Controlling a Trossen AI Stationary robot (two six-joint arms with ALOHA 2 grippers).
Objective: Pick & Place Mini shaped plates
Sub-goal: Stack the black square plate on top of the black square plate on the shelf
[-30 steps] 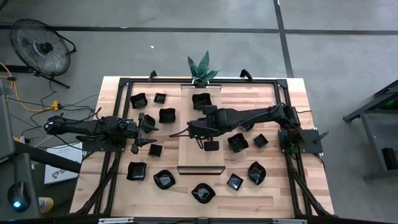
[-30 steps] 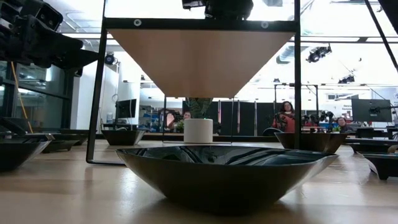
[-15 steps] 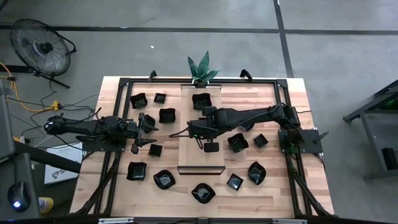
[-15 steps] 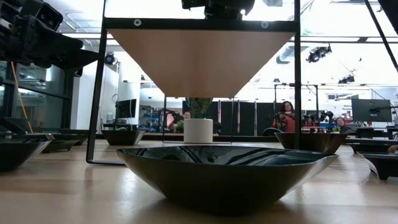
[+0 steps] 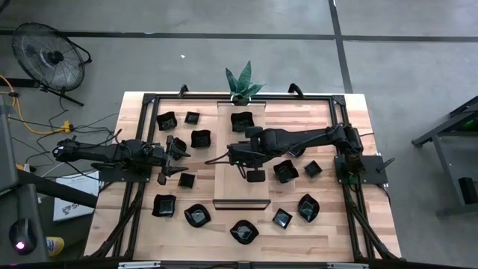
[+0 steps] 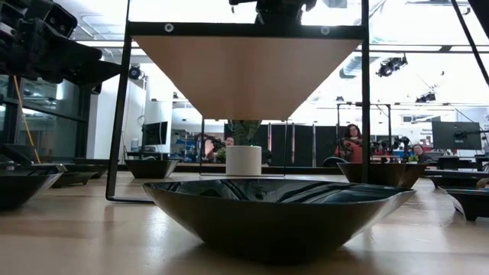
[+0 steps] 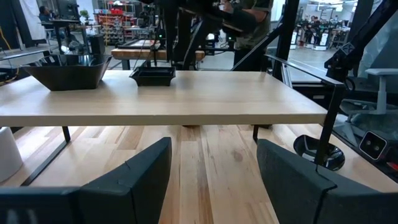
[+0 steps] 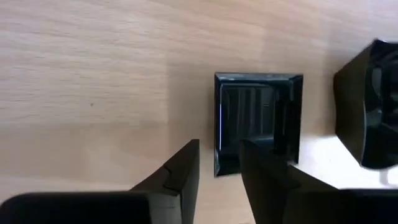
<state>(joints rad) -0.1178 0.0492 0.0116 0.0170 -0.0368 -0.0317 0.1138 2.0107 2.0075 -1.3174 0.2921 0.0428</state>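
Just ahead of the right jaws (image 8: 217, 165), which stand narrowly parted and empty, lies 1 square mini plate (image 8: 258, 121) on the wooden board (image 5: 240, 149), while the left jaws (image 7: 211, 168) gape wide, holding nothing, no writing legible.

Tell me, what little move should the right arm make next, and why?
Probably lift the right gripper straight up, provided it has let go. The square plate already seems to rest flat on the wooden board, as does the nearby plate, and more plates lie on the table. The left gripper waits open at the left.
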